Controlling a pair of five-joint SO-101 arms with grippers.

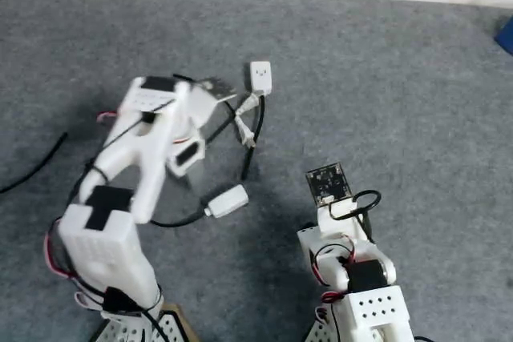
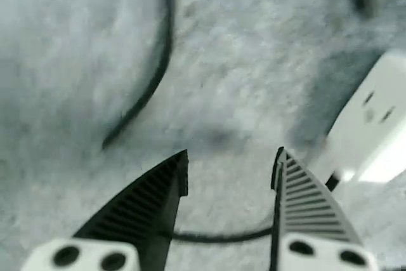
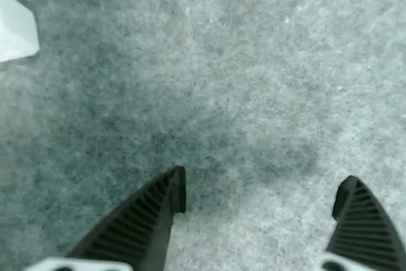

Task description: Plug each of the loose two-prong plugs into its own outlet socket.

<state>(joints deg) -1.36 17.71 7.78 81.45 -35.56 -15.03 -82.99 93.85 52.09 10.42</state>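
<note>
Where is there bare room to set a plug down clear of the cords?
The mat is bare across the wide stretch beyond the right arm, out to the blue object at the edge. Crowded: black cords loop between the far socket block and the near socket block, beside the left arm.

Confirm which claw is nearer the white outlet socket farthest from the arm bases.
Left. The left claw is just beside the outlet socket, open. The right claw is over grey carpet, much farther back.
</note>
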